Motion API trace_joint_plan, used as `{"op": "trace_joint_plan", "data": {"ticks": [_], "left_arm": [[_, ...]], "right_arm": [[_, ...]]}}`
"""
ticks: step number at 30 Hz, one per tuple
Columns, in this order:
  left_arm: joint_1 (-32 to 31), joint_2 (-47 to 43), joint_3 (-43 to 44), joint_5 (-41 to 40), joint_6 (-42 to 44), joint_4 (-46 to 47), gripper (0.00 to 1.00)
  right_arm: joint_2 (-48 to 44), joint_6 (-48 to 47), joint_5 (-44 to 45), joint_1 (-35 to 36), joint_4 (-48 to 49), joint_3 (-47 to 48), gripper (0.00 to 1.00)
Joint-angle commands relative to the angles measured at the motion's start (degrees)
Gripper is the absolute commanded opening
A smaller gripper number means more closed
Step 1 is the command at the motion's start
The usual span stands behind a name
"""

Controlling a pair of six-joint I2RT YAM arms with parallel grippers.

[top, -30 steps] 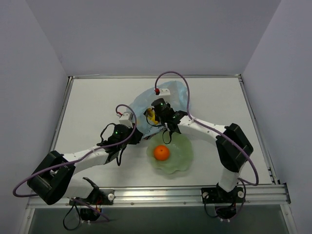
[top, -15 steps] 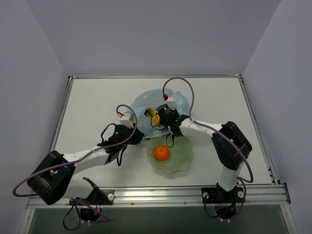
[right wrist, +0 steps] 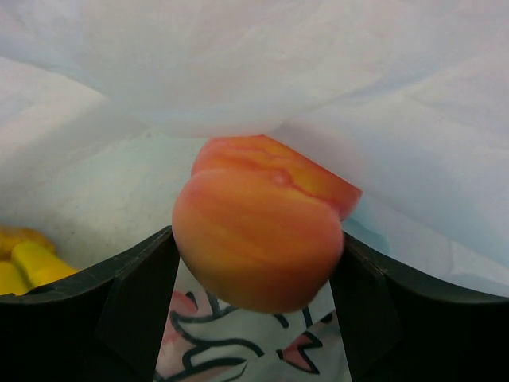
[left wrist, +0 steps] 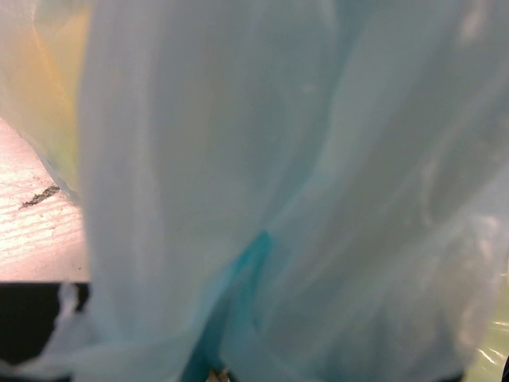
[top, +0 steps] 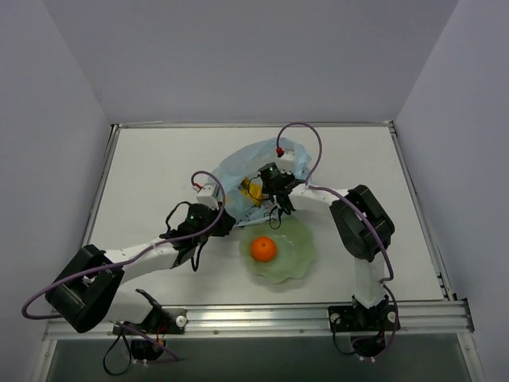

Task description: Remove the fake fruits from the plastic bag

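Right wrist view: peach (right wrist: 258, 243) dead centre, sitting between the fingers of the right gripper (right wrist: 256, 239). Both black fingers (right wrist: 135, 306) are at its flanks, but the gripper is not yet clamped on it. Peach is roundish, a little wider across the jaws, seam slanting to upper right. Pale bag (right wrist: 334, 87) film drapes over the top of the frame and touches the fruit's crown. Bananas (right wrist: 20, 267) at lower left, near but apart.

Top view: this happens inside the bag (top: 238, 163), centre of frame, above the bowl (top: 306, 239). Orange (top: 263, 249) already lies in the bowl. Right arm is plainly the nearer one to the peach.

Left gripper (top: 213, 213) sits at the bag's lower-left edge. Left wrist view shows mostly blue film (left wrist: 262, 183) gathering to a pleat at bottom centre. I judge it pinched there, fingers themselves unseen.

Way out, as I judge it: back toward frame bottom, under the sagging film. Bowl lies just beside the bag's lower edge, open table (top: 151, 159) at left.
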Motion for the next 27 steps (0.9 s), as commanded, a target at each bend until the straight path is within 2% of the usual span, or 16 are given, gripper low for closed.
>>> {"op": "trace_joint_plan", "data": {"ticks": [1,3,4,6,9,10,13,16,19,27], "left_arm": [[-0.5,-0.7,2.1,-0.4,0.8,0.9,0.02],[-0.5,-0.9,2.0,-0.6,0.9,0.6,0.02],[-0.5,-1.0,2.0,-0.8,0.9,0.5,0.02],[-0.6,-1.0,2.1,-0.8,1.0,0.5,0.02],[-0.6,-0.5,2.1,-0.5,0.9,0.8,0.02],[-0.6,-0.3,2.1,-0.5,0.9,0.9,0.02],[-0.6,-0.2,2.3,-0.4,0.8,0.9,0.02],[-0.7,0.0,2.3,-0.5,0.9,1.0,0.02],[-0.7,-0.2,2.5,-1.0,1.2,0.6,0.02],[-0.7,-1.8,2.5,-2.4,2.6,-0.4,0.02]], "right_arm": [[2.0,2.6,4.3,-0.6,2.5,2.6,0.68],[2.7,2.5,4.9,-0.7,2.9,4.0,0.69],[3.1,2.3,5.0,-1.0,3.0,4.6,0.76],[3.5,2.5,4.9,-1.3,2.9,5.8,0.82],[3.6,2.3,4.3,-2.2,3.8,6.4,0.84],[3.7,2.2,4.0,-2.3,3.9,6.6,0.81],[3.2,1.9,4.3,-2.6,3.8,6.5,0.57],[0.9,0.7,3.4,-2.0,4.6,5.2,0.4],[-3.6,-2.6,2.0,0.6,6.2,3.7,0.38],[-17.5,-5.8,-9.3,4.4,4.7,-0.4,0.39]]}}
